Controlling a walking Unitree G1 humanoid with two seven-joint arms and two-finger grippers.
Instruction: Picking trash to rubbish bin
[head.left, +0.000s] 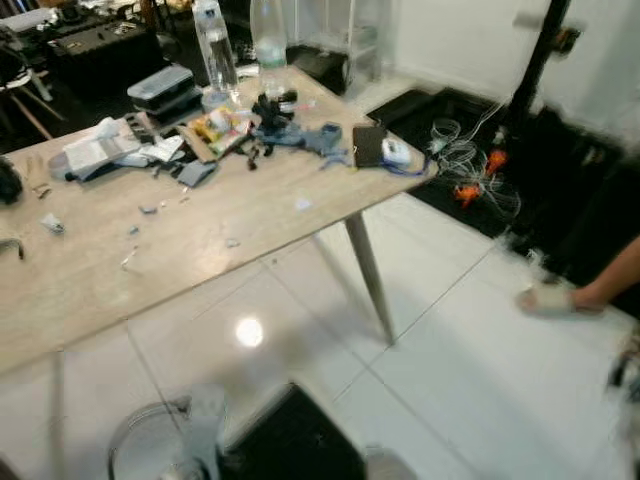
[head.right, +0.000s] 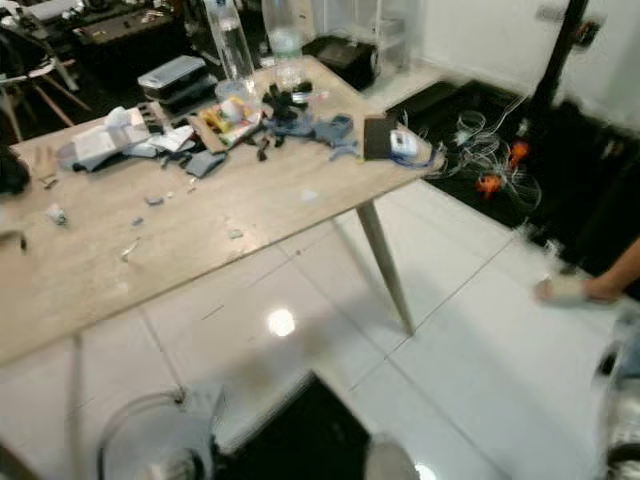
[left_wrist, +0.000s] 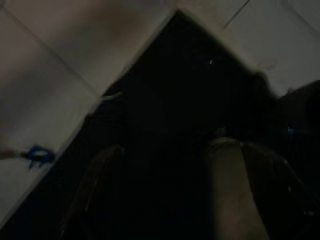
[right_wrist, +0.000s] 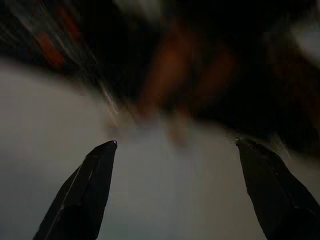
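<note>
Hanging over white floor (right_wrist: 165, 200), right gripper (right_wrist: 175, 145) jaws spread wide, empty.

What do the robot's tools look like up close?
The right tool has two long black fingers that are smooth, slightly shiny and taper to pointed tips. The left tool sits in deep shade; its two fingers look dark, broad and rounded. No cables or markings can be made out.
</note>
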